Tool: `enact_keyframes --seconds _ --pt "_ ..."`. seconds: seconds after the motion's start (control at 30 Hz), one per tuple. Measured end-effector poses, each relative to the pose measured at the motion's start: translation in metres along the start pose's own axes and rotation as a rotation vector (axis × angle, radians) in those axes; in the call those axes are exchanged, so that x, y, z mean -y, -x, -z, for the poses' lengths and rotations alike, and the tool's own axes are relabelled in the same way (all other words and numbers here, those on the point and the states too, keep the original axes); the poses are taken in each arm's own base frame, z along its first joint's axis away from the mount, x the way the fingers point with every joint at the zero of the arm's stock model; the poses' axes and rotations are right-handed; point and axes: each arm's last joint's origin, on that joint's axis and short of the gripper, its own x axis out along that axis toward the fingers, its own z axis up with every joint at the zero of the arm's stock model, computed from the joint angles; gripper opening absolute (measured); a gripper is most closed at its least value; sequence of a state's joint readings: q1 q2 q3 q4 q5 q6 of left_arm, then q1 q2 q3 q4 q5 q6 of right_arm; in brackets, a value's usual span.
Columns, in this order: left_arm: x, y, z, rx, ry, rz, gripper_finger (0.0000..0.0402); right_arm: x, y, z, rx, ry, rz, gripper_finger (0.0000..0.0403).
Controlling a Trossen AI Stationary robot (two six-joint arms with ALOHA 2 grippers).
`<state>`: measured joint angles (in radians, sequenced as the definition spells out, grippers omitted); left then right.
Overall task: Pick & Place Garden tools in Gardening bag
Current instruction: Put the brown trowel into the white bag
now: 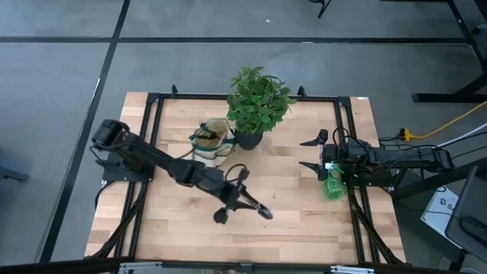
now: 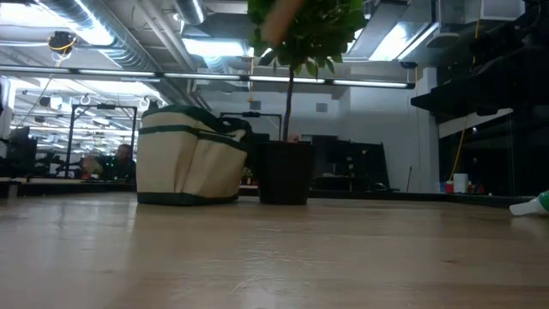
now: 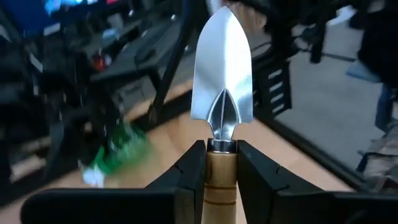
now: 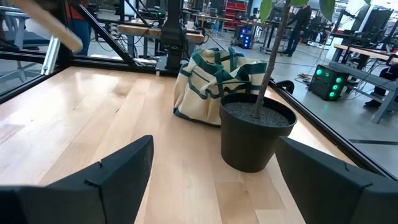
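Observation:
My left gripper (image 1: 245, 201) is over the middle of the table, near its front, and is shut on the wooden-handled metal trowel (image 3: 222, 74). The beige gardening bag with green trim (image 1: 211, 141) stands on its base on the table behind it, beside the black plant pot (image 1: 249, 138); the bag also shows in the low view (image 2: 189, 154) and the right wrist view (image 4: 214, 78). The green spray bottle (image 1: 332, 186) lies on the table by the right arm. My right gripper (image 1: 313, 153) is open and empty at the right, facing the pot. Shears and hand fork are out of view. My left gripper pinches the trowel's wooden handle (image 3: 221, 174) between its two fingers, at the end next to the metal neck. The fingers lie across the handle, and the blade (image 3: 222, 68) sticks out past the fingertips. The trowel is lifted clear of the table.
The leafy plant (image 1: 259, 95) spreads over the pot and part of the bag. A black metal frame (image 1: 338, 129) runs along the table's sides. Bare wood lies in front of the bag and pot (image 2: 274, 249). A person shows in the room far beyond the table.

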<state>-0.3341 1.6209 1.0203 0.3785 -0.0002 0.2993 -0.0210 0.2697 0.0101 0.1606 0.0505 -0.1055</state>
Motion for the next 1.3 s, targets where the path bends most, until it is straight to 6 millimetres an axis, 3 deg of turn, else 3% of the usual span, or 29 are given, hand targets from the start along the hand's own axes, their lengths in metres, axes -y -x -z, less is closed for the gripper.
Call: enact_keyframes --seconds 0.23,0.47,0.7,0.97,1.3 --pt "0.002 0.033 -0.038 0.11 -0.093 -0.02 0.0064 0.0 0.0 0.0 0.0 0.0 0.0 0.0341" --pt "0.001 0.07 -0.059 0.046 -0.155 -0.141 0.0065 0.0 0.0 0.0 0.0 0.0 0.0 0.0341" --pt "0.001 0.108 -0.084 0.122 -0.222 -0.182 0.0065 0.0 0.0 0.0 0.0 0.0 -0.001 0.0341" --pt "-0.007 0.138 -0.093 0.117 -0.244 -0.261 0.0065 0.0 0.0 0.0 0.0 0.0 -0.001 0.0341" --pt "-0.014 0.16 -0.095 0.071 -0.23 -0.353 0.0065 0.0 0.0 0.0 0.0 0.0 0.0 0.0341"
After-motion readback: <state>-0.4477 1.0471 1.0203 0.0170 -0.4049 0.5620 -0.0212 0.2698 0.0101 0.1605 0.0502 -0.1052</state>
